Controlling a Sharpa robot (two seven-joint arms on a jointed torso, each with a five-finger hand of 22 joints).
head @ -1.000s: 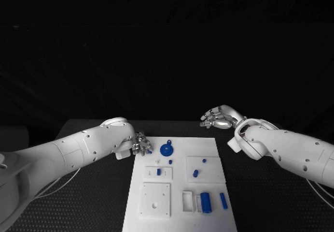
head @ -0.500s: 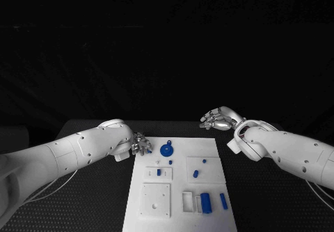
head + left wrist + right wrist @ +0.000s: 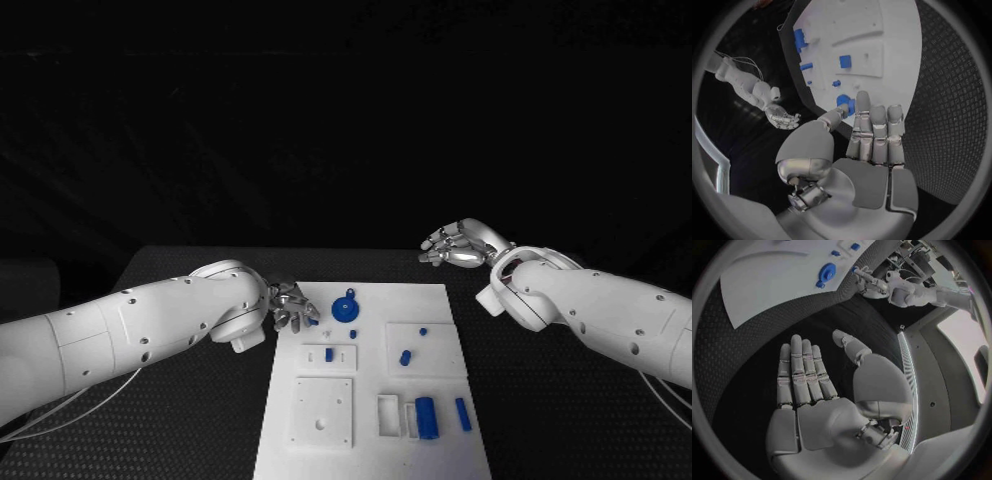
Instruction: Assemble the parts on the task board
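Reaching at the task board (image 3: 368, 400) far left corner – left hand (image 3: 293, 303) pinches a small blue part (image 3: 844, 103) | right hand (image 3: 459, 245) spread, empty, off-board | progress: early – several parts (image 3: 426, 416) lie unseated

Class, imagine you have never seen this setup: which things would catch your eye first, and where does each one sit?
The white task board lies in the middle of the black table, dotted with small blue parts, the blue cylinder toward its near right corner being the largest. The left hand hovers at the board's far left corner, holding a small blue piece at its fingertips. The right hand is raised, open, beyond the board's far right corner.
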